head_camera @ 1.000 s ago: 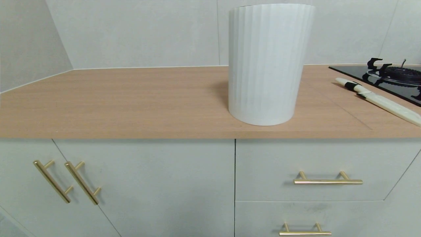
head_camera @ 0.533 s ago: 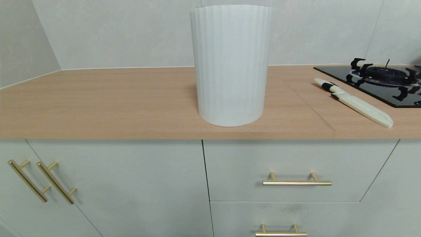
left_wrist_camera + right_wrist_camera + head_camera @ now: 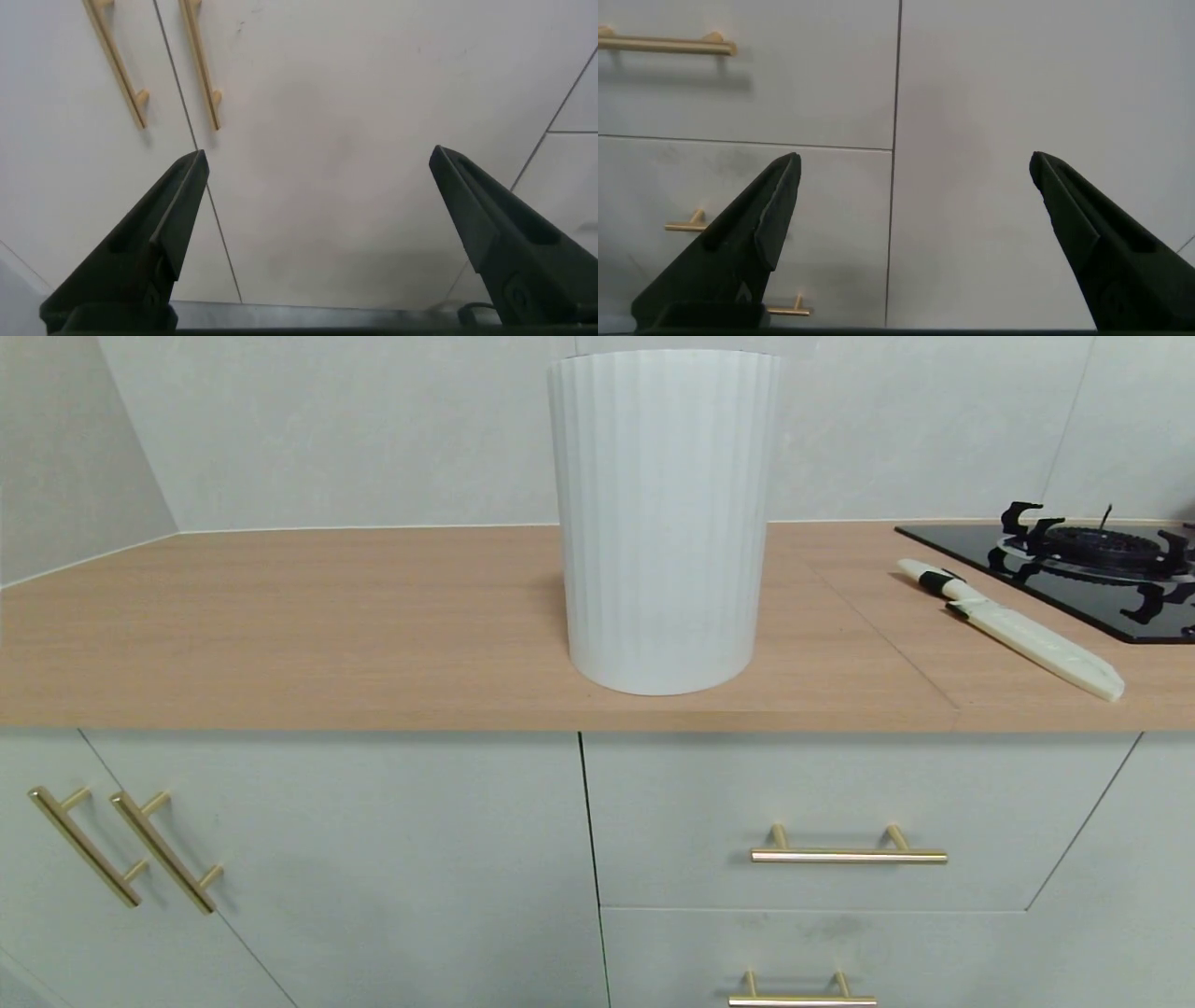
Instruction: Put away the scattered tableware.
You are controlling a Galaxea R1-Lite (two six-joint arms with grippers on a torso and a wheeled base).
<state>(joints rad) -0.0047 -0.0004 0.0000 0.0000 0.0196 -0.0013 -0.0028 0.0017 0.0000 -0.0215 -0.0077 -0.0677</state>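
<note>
The left tool [image 3: 318, 152] is spread wide and holds nothing; its two dark fingers [image 3: 173, 210] point at pale grey cupboard doors [image 3: 308, 140], and two slim gold door handles [image 3: 201, 61] hang side by side beyond one fingertip. The right tool [image 3: 914, 159] is also spread wide and empty, facing the upright seam where a cupboard door meets a stack of drawers [image 3: 738, 112]; gold drawer handles [image 3: 663, 42] show beyond one of its fingers. Both tools face the cupboard fronts below the wooden bench [image 3: 280, 616], so the tableware lies higher than they point. A cream knife [image 3: 1013, 630] with a black band near its handle lies flat on the bench, above the drawers the right tool faces and slightly to that tool's left, well apart from both tools. Its handle end is near the edge of a black glass stove [image 3: 1036, 565] and its blade angles towards the front of the bench. A tall white ribbed container [image 3: 663, 523] stands upright on the bench above the left end of the drawers, close to the front edge and well to the left of the knife.
</note>
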